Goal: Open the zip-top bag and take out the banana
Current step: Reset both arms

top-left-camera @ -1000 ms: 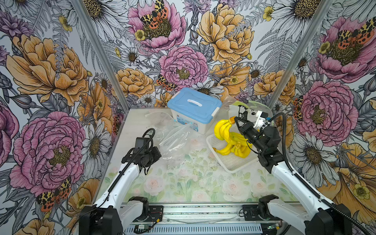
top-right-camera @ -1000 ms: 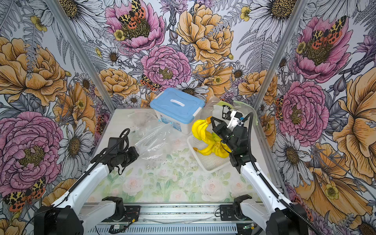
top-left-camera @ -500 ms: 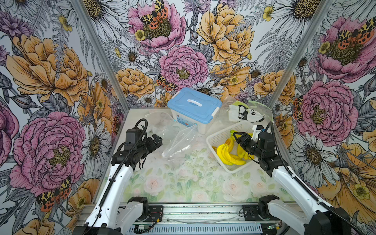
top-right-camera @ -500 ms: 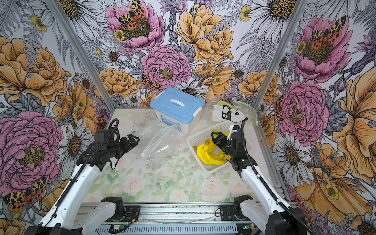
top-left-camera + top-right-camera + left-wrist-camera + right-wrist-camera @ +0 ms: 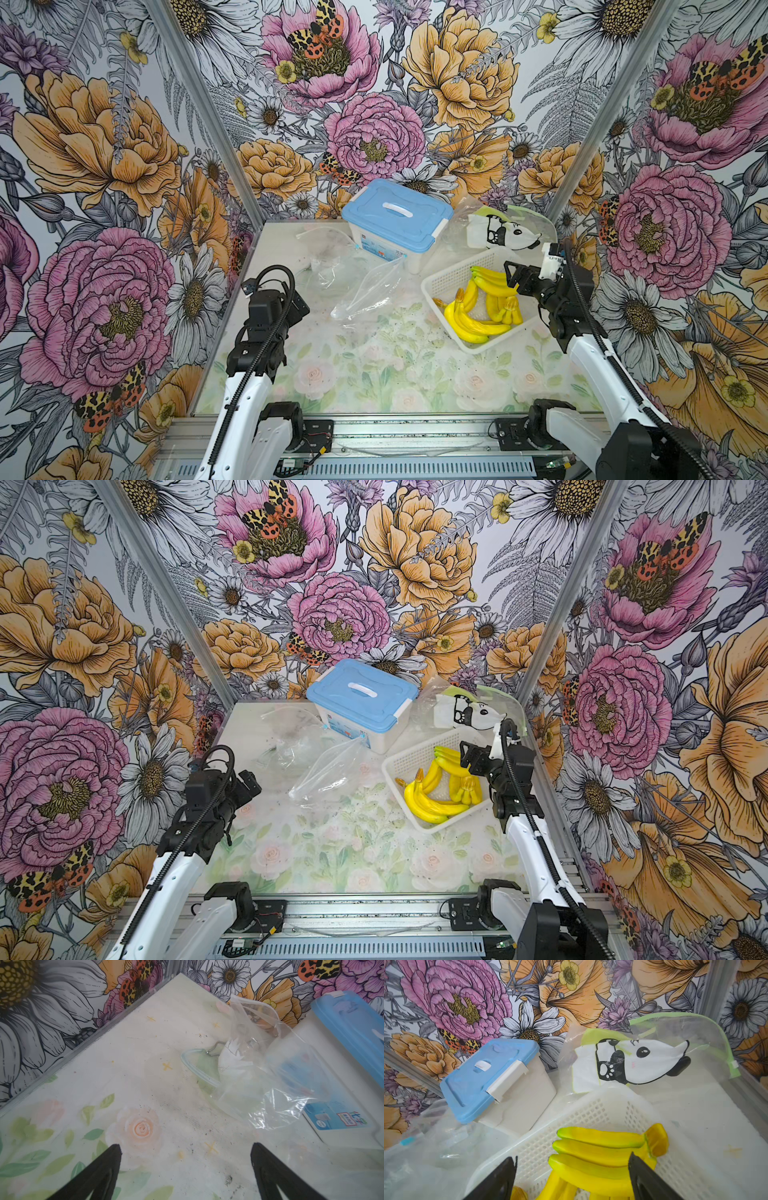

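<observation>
Top views both show the containers gathered toward the upper middle of the frame. A storage box [image 5: 397, 226] with a blue lid, closed, is set at the back of the table; its contents are hidden. To its lower right a white basket [image 5: 442, 277] is placed, and bunches of yellow bananas [image 5: 469, 322] are heaped inside it. Behind the basket a clear pouch [image 5: 528, 220] with green trim is propped, with a panda-printed item inside. At frame centre the zip-top bag [image 5: 370, 286] is laid flat, clear, with nothing seen in it. More crumpled clear bags [image 5: 320, 253] are gathered left of the box.

Everything is carried by a table [image 5: 374, 365] printed with pale roses and enclosed on three sides by walls [image 5: 104, 145] papered with large flowers.

One box, one basket and one pouch are counted. At least two banana bunches are made out; the crumpled clear bags cannot be counted. Two grippers are seen. The left gripper [image 5: 185, 1145] is spread wide over bare table, with nothing between its jaws. The right gripper [image 5: 572, 1156] is spread wide above the basket, with a bunch framed between its jaws; whether fruit is touched cannot be told.
</observation>
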Action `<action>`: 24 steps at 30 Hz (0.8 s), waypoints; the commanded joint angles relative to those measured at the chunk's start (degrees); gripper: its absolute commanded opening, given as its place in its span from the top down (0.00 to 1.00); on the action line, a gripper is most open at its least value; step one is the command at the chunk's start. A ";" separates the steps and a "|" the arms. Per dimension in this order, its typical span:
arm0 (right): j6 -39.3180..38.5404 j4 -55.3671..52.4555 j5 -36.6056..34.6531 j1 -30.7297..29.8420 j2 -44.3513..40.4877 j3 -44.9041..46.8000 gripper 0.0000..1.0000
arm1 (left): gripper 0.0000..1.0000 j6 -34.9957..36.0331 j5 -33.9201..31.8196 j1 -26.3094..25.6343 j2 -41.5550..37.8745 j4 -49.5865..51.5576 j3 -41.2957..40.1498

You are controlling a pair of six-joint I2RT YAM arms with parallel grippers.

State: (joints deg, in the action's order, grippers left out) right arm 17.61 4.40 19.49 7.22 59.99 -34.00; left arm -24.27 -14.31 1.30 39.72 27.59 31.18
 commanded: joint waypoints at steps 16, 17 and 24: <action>-10.94 48.49 -3.58 1.38 25.15 13.64 0.12 | 0.01 18.06 -0.10 2.39 18.03 -67.62 -22.66; -10.99 48.56 -4.04 1.19 25.07 13.91 0.12 | 0.01 18.49 0.65 2.27 21.73 -70.11 -21.55; -10.08 63.72 -6.20 1.03 29.75 19.12 0.09 | 0.01 25.21 1.85 -3.12 44.09 -86.66 -15.02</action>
State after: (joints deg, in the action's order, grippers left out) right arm 7.60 60.10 14.79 8.32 87.15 -17.10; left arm -4.01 -14.57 0.14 79.50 -47.33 14.48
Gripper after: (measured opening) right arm 0.904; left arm 0.988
